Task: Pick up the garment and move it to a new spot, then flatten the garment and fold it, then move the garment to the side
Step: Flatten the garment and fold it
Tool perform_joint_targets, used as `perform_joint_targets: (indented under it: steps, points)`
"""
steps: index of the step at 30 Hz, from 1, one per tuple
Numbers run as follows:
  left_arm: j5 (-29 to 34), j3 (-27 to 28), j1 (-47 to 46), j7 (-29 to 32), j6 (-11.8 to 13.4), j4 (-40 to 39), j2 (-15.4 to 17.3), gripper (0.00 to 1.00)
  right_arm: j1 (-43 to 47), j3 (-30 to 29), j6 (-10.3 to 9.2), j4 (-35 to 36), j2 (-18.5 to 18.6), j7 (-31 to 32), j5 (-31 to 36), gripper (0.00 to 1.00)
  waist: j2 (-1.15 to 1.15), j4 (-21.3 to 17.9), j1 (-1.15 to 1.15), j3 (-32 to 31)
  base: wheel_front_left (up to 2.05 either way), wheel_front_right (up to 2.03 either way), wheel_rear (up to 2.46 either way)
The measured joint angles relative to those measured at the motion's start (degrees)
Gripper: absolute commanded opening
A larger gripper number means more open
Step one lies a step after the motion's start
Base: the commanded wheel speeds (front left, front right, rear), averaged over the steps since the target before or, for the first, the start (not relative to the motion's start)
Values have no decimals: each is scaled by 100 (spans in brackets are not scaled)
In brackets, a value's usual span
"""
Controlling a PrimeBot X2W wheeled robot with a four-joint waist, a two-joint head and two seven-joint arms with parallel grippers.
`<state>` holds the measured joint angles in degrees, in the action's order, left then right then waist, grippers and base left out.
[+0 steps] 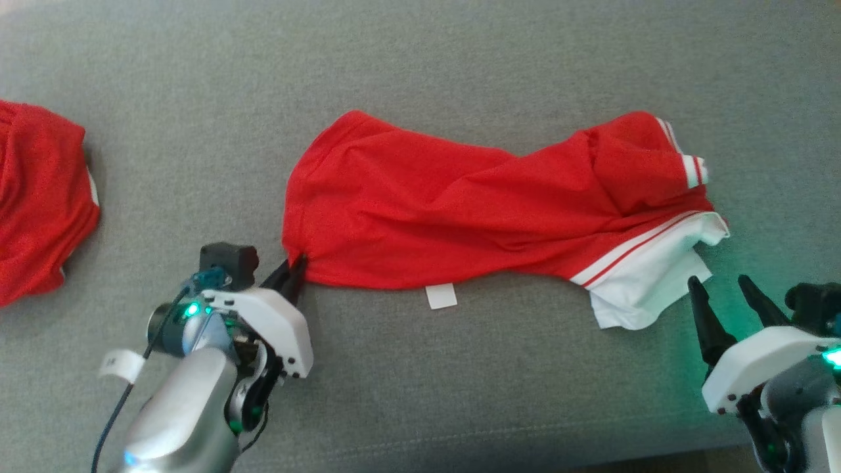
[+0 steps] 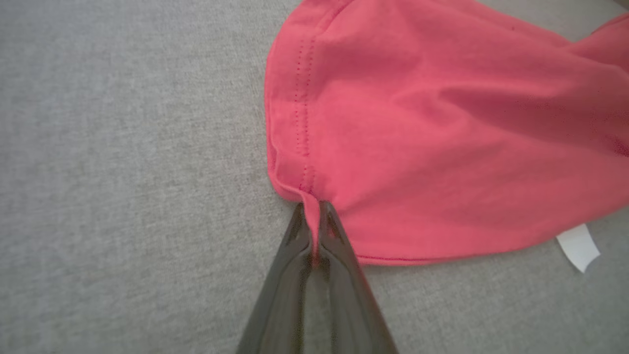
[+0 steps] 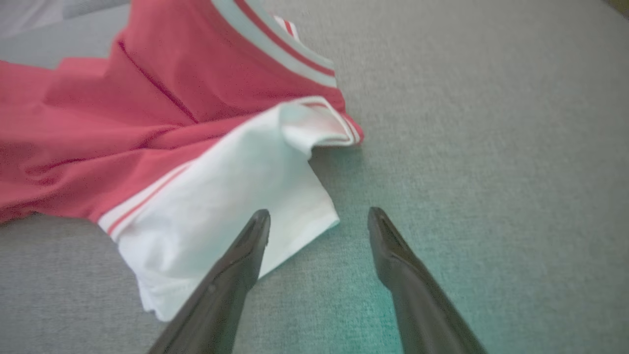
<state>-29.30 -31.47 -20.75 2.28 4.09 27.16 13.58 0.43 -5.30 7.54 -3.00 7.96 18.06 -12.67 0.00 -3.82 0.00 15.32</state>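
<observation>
Left claw (image 2: 312,211) tight on stitched, rumpled red garment (image 2: 442,147)

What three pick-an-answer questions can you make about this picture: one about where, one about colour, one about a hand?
1. Where does the left hand grip the red garment? A) a corner B) the middle C) nowhere
2. What colour is the small tag? A) blue B) white C) black
3. How is the right hand? A) open B) shut on cloth C) shut, empty
Answers: A, hem corner pinched between its fingers; B, white against the grey surface; A, its fingers stand wide apart.
</observation>
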Motion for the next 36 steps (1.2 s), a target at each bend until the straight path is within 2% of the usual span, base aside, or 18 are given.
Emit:
perform_joint_targets:
  steps: [11,12,13,14,15,16,19,22,23,28,36]
  points:
    - [149,-136,-219,-194,46,-346,-83,0,-477,-57,0,-336,180,764,-246,100,0,238,1,373,0,0,0]
    - [149,-140,-219,-216,51,-374,-82,0,-476,-75,0,-341,188,842,-294,91,0,260,0,397,0,0,0]
    - [149,-146,-219,-234,66,-412,-82,0,-476,-91,0,-330,194,917,-327,74,0,280,0,416,0,0,0]
    - [149,-149,-216,-237,92,-459,-80,0,-477,-103,0,-305,204,999,-360,47,0,296,0,433,0,0,0]
    - [153,-149,-216,-237,99,-494,-76,0,-477,-111,0,-277,203,1074,-435,13,0,308,1,445,0,0,0]
    - [171,-152,-216,-237,103,-528,-76,0,-477,-124,0,-244,204,1120,-495,0,0,317,1,452,0,0,0]
    - [194,-142,-210,-334,120,-671,-42,0,-443,-135,0,-125,191,1149,-559,0,0,322,1,418,0,0,0]
    - [196,-104,-174,-493,216,-918,46,0,-368,-271,0,218,152,869,-584,0,0,320,1,296,0,0,0]
    - [197,-54,-120,-582,301,-1162,116,0,-297,-353,0,598,133,644,-600,0,0,313,0,187,0,0,0]
    - [226,159,147,-692,525,-2011,394,0,-298,-482,0,1506,2,208,-603,0,0,286,0,-172,0,0,0]
    - [430,465,53,-534,775,-3398,794,0,-775,-791,0,2345,9,-51,-430,0,0,270,0,-829,0,0,0]
